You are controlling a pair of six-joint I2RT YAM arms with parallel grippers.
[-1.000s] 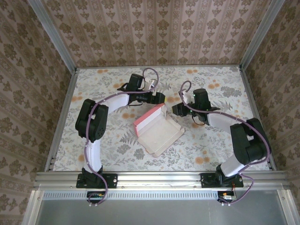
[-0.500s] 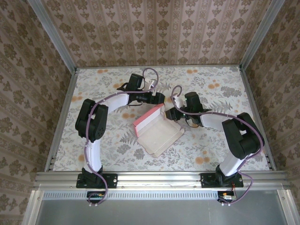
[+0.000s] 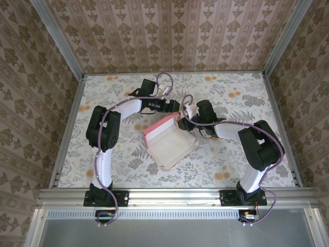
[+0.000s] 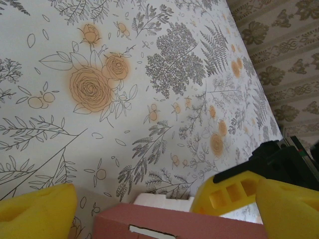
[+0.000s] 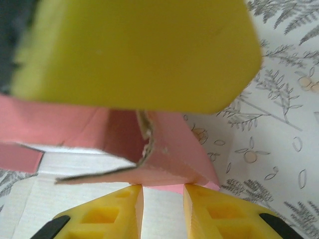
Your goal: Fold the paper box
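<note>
The paper box (image 3: pixel 172 145) lies half-made at the middle of the top view on the flowered table (image 3: pixel 231 159). Its pale inner floor faces up and one pink wall (image 3: pixel 158 129) stands along its upper-left edge. Its upper-right corner is covered by the left gripper (image 3: pixel 175 108) and the right gripper (image 3: pixel 182 122), which meet there. In the left wrist view the box (image 4: pixel 199 228) is cut off by the bottom edge, so just the top of the pink wall with a small slot shows. It sits between the left gripper's (image 4: pixel 164 201) fingers (image 4: pixel 37 213), which stand wide apart and clasp nothing. Beside the lower-right finger is a yellow piece with cut-outs (image 4: pixel 232 191) backed by black; whose it is I cannot tell. In the right wrist view a ragged-edged pink flap (image 5: pixel 169 149) curls just above the right gripper (image 5: pixel 163 199). Its fingers (image 5: pixel 104 214) are drawn close with a narrow slot between them, and whether they pinch the card cannot be told. A big blurred yellow block (image 5: pixel 134 55) hides the upper half of that view. Patterned wallpaper (image 3: pixel 169 36) walls the table in, and a metal rail (image 3: pixel 175 194) crosses the lower part of the top view.
</note>
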